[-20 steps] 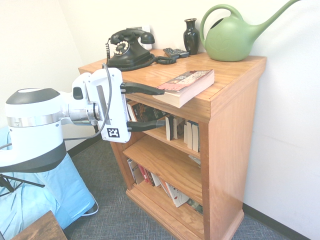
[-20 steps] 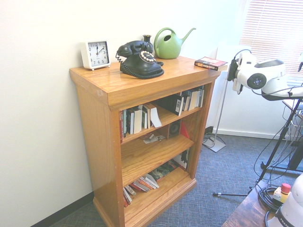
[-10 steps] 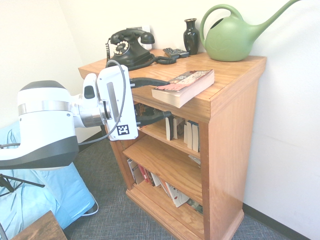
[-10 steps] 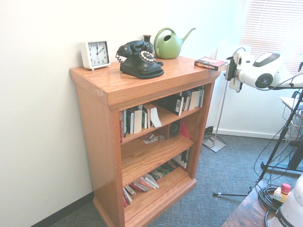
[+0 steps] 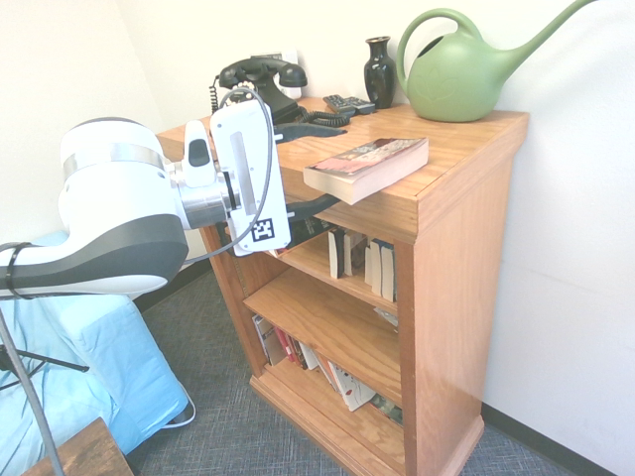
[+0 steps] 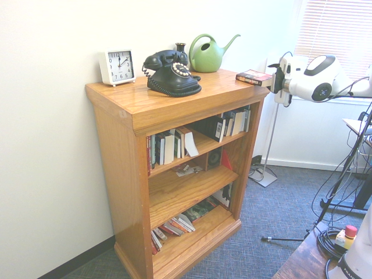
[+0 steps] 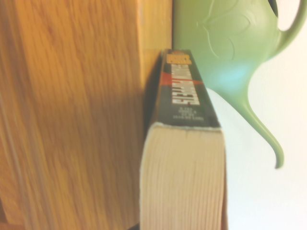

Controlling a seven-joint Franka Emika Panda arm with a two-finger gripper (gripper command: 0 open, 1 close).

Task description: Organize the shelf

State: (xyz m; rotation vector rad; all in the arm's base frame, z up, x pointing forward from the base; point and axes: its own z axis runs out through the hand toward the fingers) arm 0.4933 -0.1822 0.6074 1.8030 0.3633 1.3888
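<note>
The shelf is an oak-coloured bookcase with paperbacks in its tiers. A thick paperback book lies flat on its top, with one end jutting past the front edge. My gripper is open wide at that end. One finger reaches over the shelf top beside the book, the other sits lower, in front of the top board. Neither finger grips anything. In the wrist view the book's page edge shows end-on against the wooden top.
On the top stand a green watering can, a black vase, a black dial telephone and a white clock. A wall is behind the shelf, and blue cloth lies on the floor at left.
The arm has risen and swung toward the shelf top, so the fingers now straddle the top's edge. The book has shifted slightly further onto the top.
</note>
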